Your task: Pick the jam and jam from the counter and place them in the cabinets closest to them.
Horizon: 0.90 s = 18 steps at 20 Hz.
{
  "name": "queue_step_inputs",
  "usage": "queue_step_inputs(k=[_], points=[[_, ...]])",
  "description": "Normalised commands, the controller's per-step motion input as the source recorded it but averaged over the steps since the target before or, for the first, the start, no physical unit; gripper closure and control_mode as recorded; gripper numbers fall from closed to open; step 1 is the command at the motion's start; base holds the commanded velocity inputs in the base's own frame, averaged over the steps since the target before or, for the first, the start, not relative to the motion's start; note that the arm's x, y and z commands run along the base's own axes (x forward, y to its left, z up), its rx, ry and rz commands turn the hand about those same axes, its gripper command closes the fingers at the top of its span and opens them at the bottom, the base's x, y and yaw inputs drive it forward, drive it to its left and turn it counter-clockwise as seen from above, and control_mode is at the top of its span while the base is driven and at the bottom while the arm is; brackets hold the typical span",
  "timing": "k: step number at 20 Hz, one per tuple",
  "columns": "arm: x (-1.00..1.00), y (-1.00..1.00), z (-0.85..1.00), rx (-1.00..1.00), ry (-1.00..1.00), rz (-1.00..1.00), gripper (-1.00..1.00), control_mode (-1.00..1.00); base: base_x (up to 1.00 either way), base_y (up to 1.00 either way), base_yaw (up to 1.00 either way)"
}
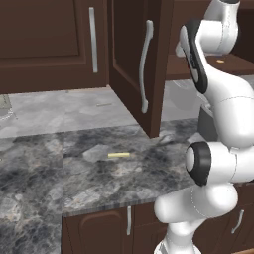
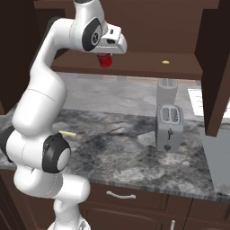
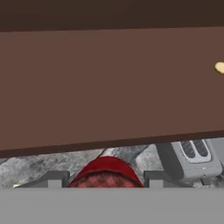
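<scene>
The claw (image 2: 104, 57) pinches the red jam (image 2: 104, 60) between its fingertips, up at the front edge of the open cabinet's shelf (image 2: 134, 67); a toaster (image 2: 169, 128) stands on the surface (image 2: 126, 152) below. A yellow stick (image 1: 118, 155) lies mid-surface, well apart.

The red jam jar (image 3: 105, 173) showed just its domed top in the hand view, its lower body cut off along the bottom, and the gripper (image 3: 103, 178) showed little more than two grey finger stubs flanking it. In the right base view the jar (image 2: 104, 60) hung half hidden under the white hand, so the fingers' contact on it could not be made out. The toaster (image 3: 192, 159) was cropped by the shelf (image 3: 109, 87) edge above it. A small pale object (image 3: 220, 67) on the shelf was cut by the right edge and too small to identify. The arm hid the open cabinet's (image 1: 149, 69) interior in the left base view.
</scene>
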Motion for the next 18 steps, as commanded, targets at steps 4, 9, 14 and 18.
queue_step_inputs(k=[4,9,14,18], points=[[0.02,-0.04,-0.20,0.02,-0.01,0.01,1.00,-1.00,0.00,0.00,0.00],[0.35,0.00,-0.01,0.01,0.00,0.00,1.00,-1.00,0.00,0.00,0.00],[0.64,0.00,0.01,0.02,0.00,0.00,1.00,-1.00,0.00,0.00,0.00],[0.64,0.00,0.00,0.01,0.00,0.00,1.00,-1.00,0.00,0.00,0.00]])
